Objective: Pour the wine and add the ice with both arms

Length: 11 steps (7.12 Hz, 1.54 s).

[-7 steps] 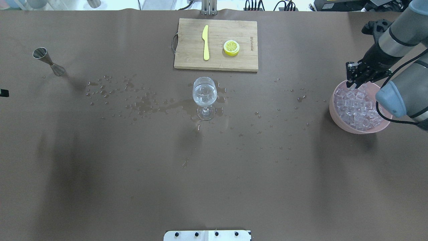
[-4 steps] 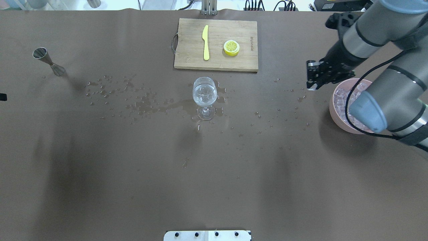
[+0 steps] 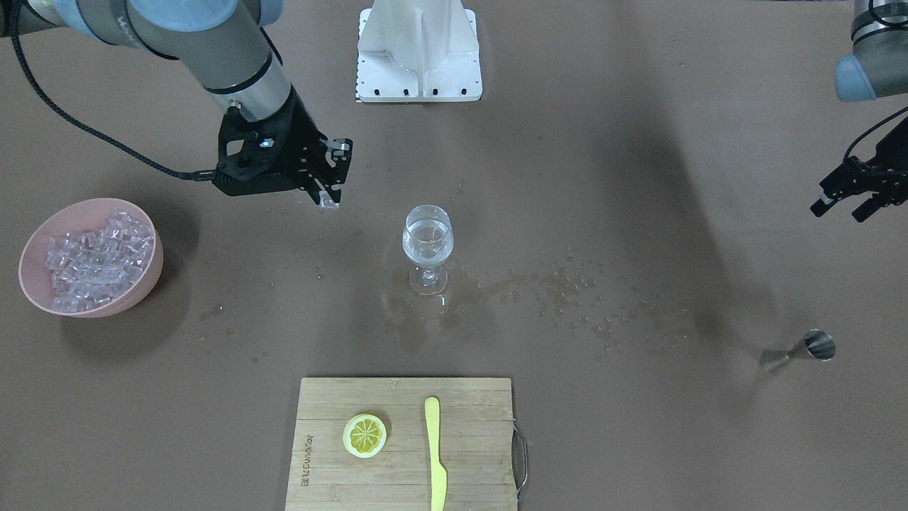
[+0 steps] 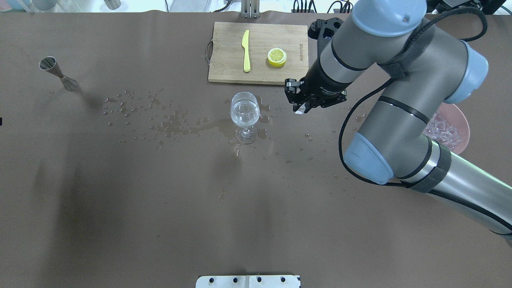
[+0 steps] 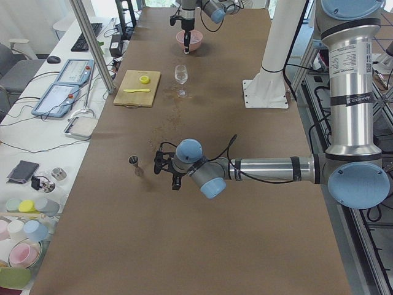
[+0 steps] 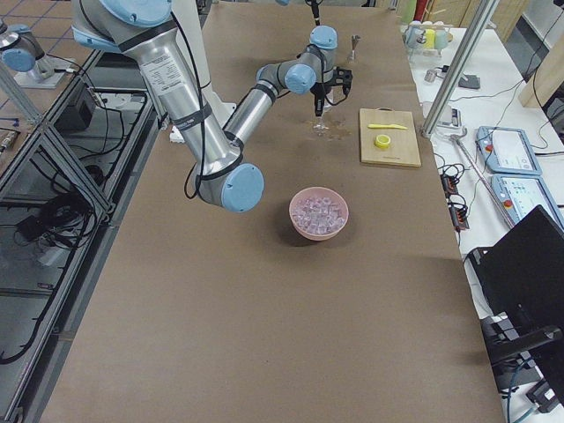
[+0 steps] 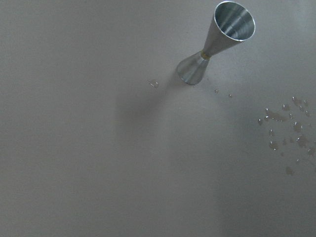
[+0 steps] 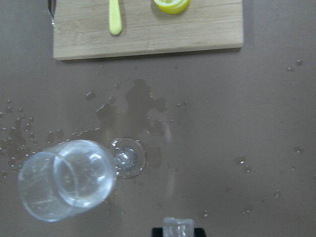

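Pinching one cube (image 3: 328, 202) of ice in the right hand (image 3: 330, 196), up off the counter (image 3: 638, 142), between the bowl (image 3: 145, 284) and the glass (image 3: 428, 241), nearer the glass and touching neither.

Shown whole from the front and the right: the pink bowl, heaped with the rest of the ice (image 3: 92, 255). From overhead, mostly hidden behind the right arm (image 4: 416, 80).

Also from the front but not from overhead: the left hand (image 3: 842, 209), fingers spread, holding nothing, above the counter near the jigger (image 3: 798, 351).

From the right wrist: the cube at the bottom edge, and a look down into the glass, part filled with clear liquid. From the left wrist: a look down into the upright jigger's open mouth.

On the board (image 3: 397, 482): a lemon slice (image 3: 364, 435) and a knife (image 3: 435, 454).
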Motion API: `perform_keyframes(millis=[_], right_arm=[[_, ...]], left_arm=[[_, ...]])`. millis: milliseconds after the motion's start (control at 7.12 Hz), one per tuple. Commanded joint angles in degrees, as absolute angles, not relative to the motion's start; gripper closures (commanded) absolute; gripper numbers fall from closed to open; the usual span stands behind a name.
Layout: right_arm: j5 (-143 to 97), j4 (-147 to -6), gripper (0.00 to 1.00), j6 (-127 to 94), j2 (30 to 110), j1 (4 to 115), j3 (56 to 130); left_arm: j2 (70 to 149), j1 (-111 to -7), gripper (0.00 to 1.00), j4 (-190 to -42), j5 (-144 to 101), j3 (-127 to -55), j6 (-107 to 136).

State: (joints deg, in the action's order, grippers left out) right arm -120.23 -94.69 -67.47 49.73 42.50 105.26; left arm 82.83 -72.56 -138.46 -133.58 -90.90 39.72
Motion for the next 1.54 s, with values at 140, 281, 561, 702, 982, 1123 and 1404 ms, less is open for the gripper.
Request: perform_keyframes(millis=[140, 281, 561, 702, 982, 1123, 1404], right_arm=[[-117.77, -94.75, 1.0, -71.19, 40.52, 40.34, 97.65], [-117.69, -94.75, 1.0, -71.19, 38.69, 40.34, 95.38], [-117.6, -94.83, 1.0, -71.19, 36.4, 40.34, 92.74], [-117.42, -94.83, 1.0, -71.19, 35.17, 40.34, 90.64], [-116.46, -94.66, 0.01, -71.19, 35.51, 39.82, 90.44], [-116.19, -94.66, 0.0, -70.84, 35.42, 39.81, 90.44], [-117.76, -95.53, 0.0, -70.05, 36.64, 41.21, 92.1]], left_arm=[[83.84, -79.69, 0.03, -112.67, -131.76, -97.44, 14.12], [84.8, -79.63, 0.03, -107.89, -129.22, -99.91, 13.19], [85.08, -79.63, 0.03, -107.49, -128.85, -100.28, 13.18], [85.08, -79.63, 0.03, -107.58, -128.85, -100.28, 13.18], [84.99, -79.63, 0.03, -107.58, -128.76, -100.2, 13.18], [84.99, -79.63, 0.03, -107.58, -128.76, -100.11, 13.18], [85.08, -79.63, 0.03, -107.49, -128.85, -99.76, 13.27]])
